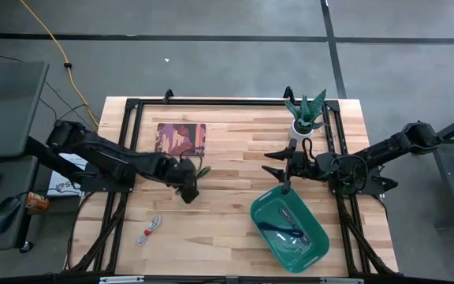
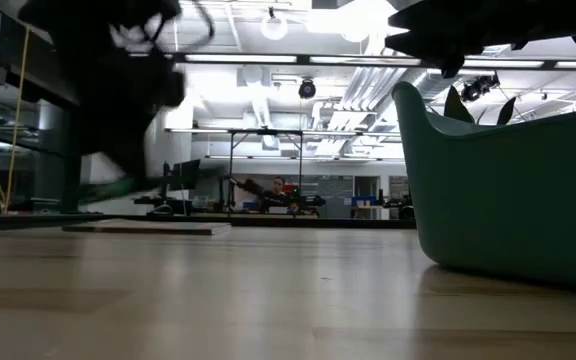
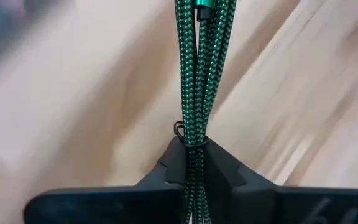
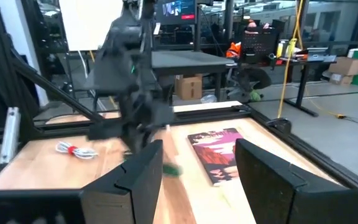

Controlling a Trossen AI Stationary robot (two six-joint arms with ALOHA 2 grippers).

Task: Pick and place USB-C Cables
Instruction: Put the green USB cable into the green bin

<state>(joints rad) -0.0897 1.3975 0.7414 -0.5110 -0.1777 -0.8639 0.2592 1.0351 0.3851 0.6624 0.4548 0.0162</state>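
My left gripper (image 1: pixel 189 188) is over the middle of the table, shut on the green cable bundle (image 1: pixel 202 171), which fills the left wrist view (image 3: pixel 194 74). The white-and-red bundle (image 1: pixel 150 230) lies flat near the table's near-left part and also shows in the right wrist view (image 4: pixel 73 150). The purple bundle (image 1: pixel 273 226) and the silver-grey bundle (image 1: pixel 296 223) lie inside the teal tub (image 1: pixel 315 251). My right gripper (image 1: pixel 278 164) is open, just beyond the tub's far rim, its fingers (image 4: pixel 138 177) pointing toward the left arm. My left gripper pinches the green braided bundle between its two fingers (image 3: pixel 169 163), near a thin tie around the strands (image 3: pixel 180 129). The fingers lie across the bundle, which runs on ahead of them with a plug end (image 3: pixel 204 9). In the low view the green bundle (image 2: pixel 103 188) hangs above the tabletop.
A dark red picture book or mat (image 1: pixel 181 140) lies flat toward the far left. A potted green plant (image 1: pixel 306 114) stands at the far right, behind my right arm. Black frame rails (image 1: pixel 124 150) run along both table sides. A yellow cord (image 1: pixel 53 43) lies on the floor beyond.
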